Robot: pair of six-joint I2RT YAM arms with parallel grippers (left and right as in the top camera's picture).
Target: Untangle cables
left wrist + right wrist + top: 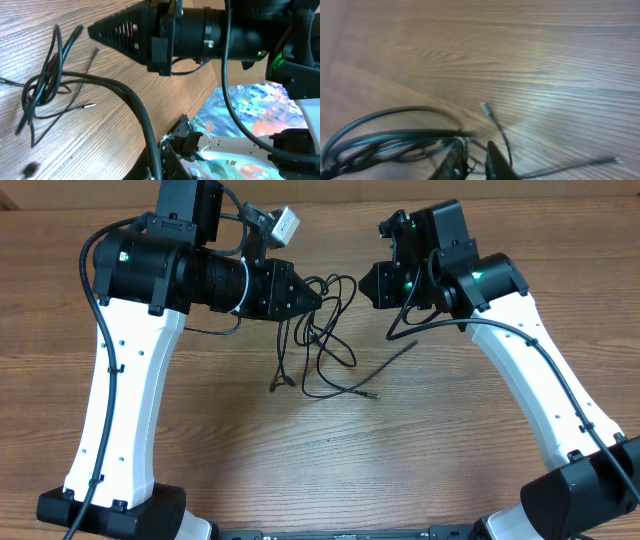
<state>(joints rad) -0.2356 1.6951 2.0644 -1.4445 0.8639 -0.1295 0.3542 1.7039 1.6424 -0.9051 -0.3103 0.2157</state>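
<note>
A tangle of thin black cables (325,345) lies on the wooden table between my two arms, partly lifted at its top. My left gripper (318,300) points right above the tangle. In the left wrist view (162,160) its jaws are shut on a black cable (142,120) that runs down from the tangle (42,90). My right gripper (368,285) faces it from the right, just short of a cable loop (345,280). In the blurred right wrist view its fingers (475,150) are nearly together and empty, with strands of the cable bundle (385,140) beyond them.
Loose cable ends lie on the wood: one plug (375,394), one straight end (413,345) and a small connector tip (484,105). The right arm's black body (200,35) fills the top of the left wrist view. The table edge (190,112) runs close behind.
</note>
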